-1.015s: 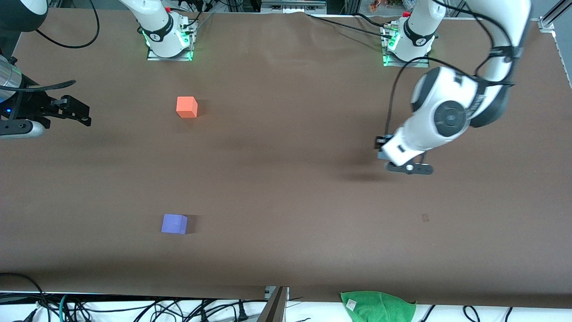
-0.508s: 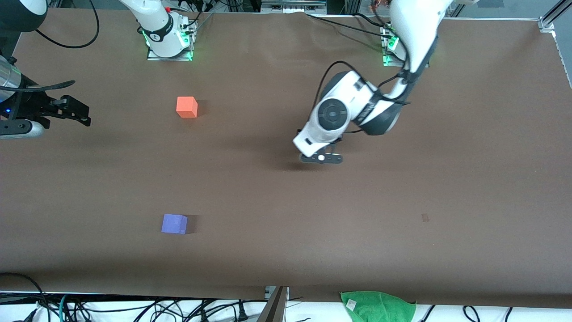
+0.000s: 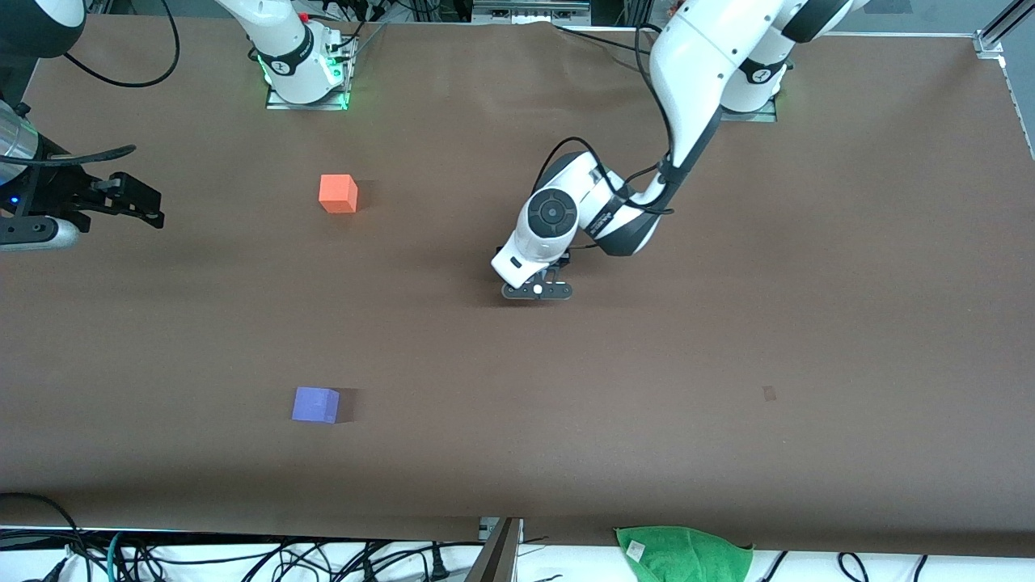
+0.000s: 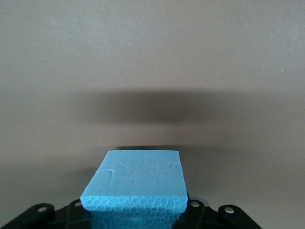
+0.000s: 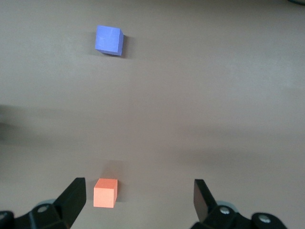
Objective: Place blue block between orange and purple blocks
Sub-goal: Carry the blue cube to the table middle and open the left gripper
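Your left gripper [image 3: 538, 291], mid-frame in the front view, pinches the blue block [image 4: 136, 180] above bare table. Carry it toward the gap between the orange block [image 3: 338, 193] and purple block [image 3: 315, 404], centre it, then lower. Since earlier frames it has travelled from right of frame. The right gripper [image 3: 121, 198] waits, jaws spread, at far left.

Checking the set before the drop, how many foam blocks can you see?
3: orange block toward the right arm's end; purple block nearer the front camera than it; blue block held in the left tool over mid-table.
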### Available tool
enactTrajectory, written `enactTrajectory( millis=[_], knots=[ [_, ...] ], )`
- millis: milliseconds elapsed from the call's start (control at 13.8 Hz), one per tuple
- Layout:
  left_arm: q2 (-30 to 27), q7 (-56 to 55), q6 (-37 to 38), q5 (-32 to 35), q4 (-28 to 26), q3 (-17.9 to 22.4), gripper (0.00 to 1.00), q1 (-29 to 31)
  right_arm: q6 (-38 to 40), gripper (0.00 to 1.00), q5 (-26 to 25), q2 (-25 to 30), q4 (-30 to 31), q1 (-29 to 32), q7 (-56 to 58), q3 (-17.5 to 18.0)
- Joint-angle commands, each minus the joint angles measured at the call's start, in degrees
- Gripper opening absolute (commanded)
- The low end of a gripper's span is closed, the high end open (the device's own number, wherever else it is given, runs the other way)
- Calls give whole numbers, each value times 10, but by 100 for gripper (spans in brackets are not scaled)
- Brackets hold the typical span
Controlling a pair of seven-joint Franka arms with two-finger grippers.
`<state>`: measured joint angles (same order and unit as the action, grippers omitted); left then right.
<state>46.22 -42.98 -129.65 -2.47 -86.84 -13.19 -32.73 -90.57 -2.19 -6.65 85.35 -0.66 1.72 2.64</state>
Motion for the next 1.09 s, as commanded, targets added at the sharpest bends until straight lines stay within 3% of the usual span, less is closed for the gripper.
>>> enactTrajectory(
  millis=[0,73,145,218,290,580,870,1015],
  knots=[
    [26,-23,-10,10,20,13,15,-22,0,100,0,1,-2,4,4,2],
    [26,-25,-10,10,20,13,16,-23,0,100,0,1,-2,4,4,2],
    [26,-25,-10,11,19,14,29,-23,0,100,0,1,-2,4,4,2],
    [24,-25,-10,15,20,13,78,-22,0,100,0,1,-2,4,6,2],
    [20,-25,-8,17,20,13,100,-20,0,100,0,1,-2,3,6,2],
    [-22,-22,30,19,23,11,100,-8,0,100,-2,1,-2,4,10,2],
    [-113,-38,143,12,25,10,100,2,0,100,0,1,-2,5,11,2],
    [-168,-30,217,13,26,10,100,39,0,100,2,1,-2,5,8,2]
  ],
)
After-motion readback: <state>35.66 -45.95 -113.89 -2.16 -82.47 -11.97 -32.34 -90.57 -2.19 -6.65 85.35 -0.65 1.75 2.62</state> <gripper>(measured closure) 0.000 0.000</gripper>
